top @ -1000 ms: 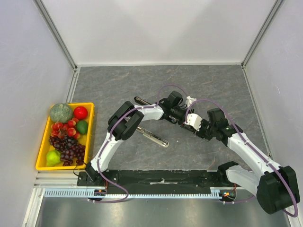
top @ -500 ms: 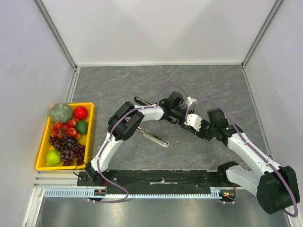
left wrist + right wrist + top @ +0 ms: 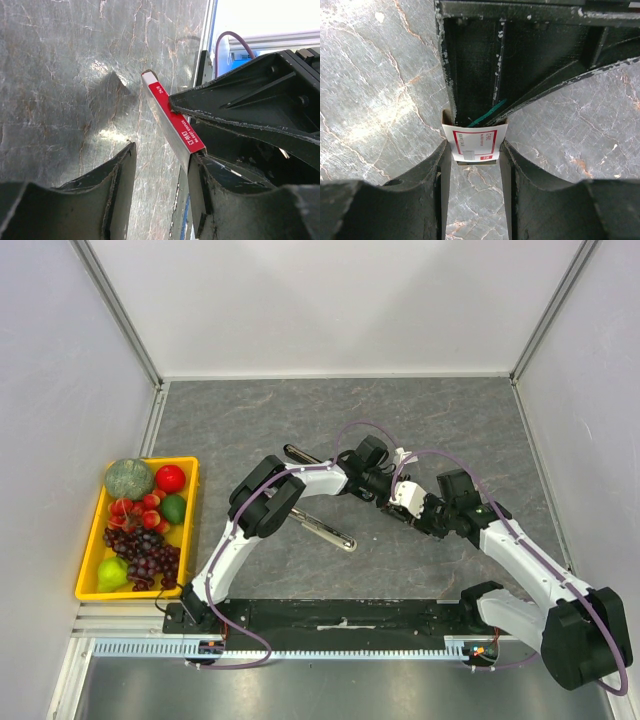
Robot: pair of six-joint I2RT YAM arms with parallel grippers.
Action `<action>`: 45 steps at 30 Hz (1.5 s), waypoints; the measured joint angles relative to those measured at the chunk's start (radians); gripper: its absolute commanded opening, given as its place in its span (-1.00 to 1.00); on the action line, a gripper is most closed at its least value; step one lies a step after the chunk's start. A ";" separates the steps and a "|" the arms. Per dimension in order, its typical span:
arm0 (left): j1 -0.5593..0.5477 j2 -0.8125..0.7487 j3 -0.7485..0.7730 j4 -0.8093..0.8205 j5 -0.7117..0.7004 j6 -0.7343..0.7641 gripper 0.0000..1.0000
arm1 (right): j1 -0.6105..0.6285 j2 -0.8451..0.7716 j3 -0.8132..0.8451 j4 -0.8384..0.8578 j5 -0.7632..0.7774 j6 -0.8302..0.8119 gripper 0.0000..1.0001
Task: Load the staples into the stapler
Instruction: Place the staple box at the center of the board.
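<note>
White-and-red staples box (image 3: 474, 145) sits mid-frame, raised above the grey bench (image 3: 380, 75), clamped in the right gripper (image 3: 475, 150); the left gripper (image 3: 161, 154) stands parted, one finger at the box end.

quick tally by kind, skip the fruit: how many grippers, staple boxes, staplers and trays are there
grippers: 2 (left gripper, right gripper)
staple box: 1
stapler: 1
yellow tray: 1
total: 5
</note>
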 measured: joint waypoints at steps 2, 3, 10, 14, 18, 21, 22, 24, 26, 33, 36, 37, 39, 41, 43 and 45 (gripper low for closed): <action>0.000 0.000 0.000 -0.001 0.000 0.003 0.01 | 0.000 0.001 0.000 0.000 0.000 0.006 -0.17; 0.000 0.000 0.000 -0.001 0.000 0.004 0.00 | 0.000 0.002 0.000 0.000 0.000 0.008 -0.17; -0.002 0.003 0.000 -0.019 -0.005 0.014 -0.03 | 0.000 0.021 0.000 0.003 0.001 0.036 -0.15; -0.002 0.003 0.003 -0.031 -0.006 0.021 0.07 | 0.000 0.026 0.000 0.006 0.002 0.046 -0.19; -0.002 0.003 0.008 -0.046 -0.029 0.042 0.29 | 0.000 0.026 0.000 0.003 0.009 0.027 -0.18; -0.002 0.003 0.008 -0.061 -0.039 0.052 0.42 | -0.003 0.019 0.001 -0.010 0.013 -0.016 -0.17; -0.003 0.003 0.008 -0.066 -0.040 0.053 0.46 | -0.008 0.012 0.001 -0.015 0.013 -0.029 -0.16; -0.003 0.003 0.008 -0.066 -0.039 0.052 0.50 | -0.023 -0.003 0.003 -0.031 0.007 -0.059 -0.14; -0.003 0.003 0.011 -0.063 -0.037 0.052 0.53 | -0.034 -0.016 0.006 -0.043 -0.003 -0.080 -0.12; -0.003 -0.001 0.014 -0.062 -0.036 0.053 0.54 | -0.056 -0.018 0.032 -0.095 -0.026 -0.159 -0.11; -0.004 -0.003 0.013 -0.061 -0.039 0.053 0.53 | -0.071 0.008 0.051 -0.116 -0.039 -0.190 -0.11; -0.004 -0.003 0.013 -0.061 -0.039 0.054 0.53 | -0.074 0.017 0.055 -0.121 -0.039 -0.198 -0.11; -0.003 -0.005 0.009 -0.058 -0.037 0.055 0.54 | -0.085 0.032 0.056 -0.132 -0.036 -0.214 -0.12; -0.003 -0.006 -0.002 -0.046 -0.026 0.054 0.54 | -0.094 0.043 0.056 -0.142 -0.028 -0.225 -0.11; -0.002 -0.011 -0.018 -0.035 -0.005 0.051 0.56 | -0.103 0.050 0.056 -0.139 -0.008 -0.234 -0.11; -0.002 -0.012 -0.034 -0.014 0.018 0.039 0.57 | -0.111 0.055 0.056 -0.137 0.004 -0.240 -0.10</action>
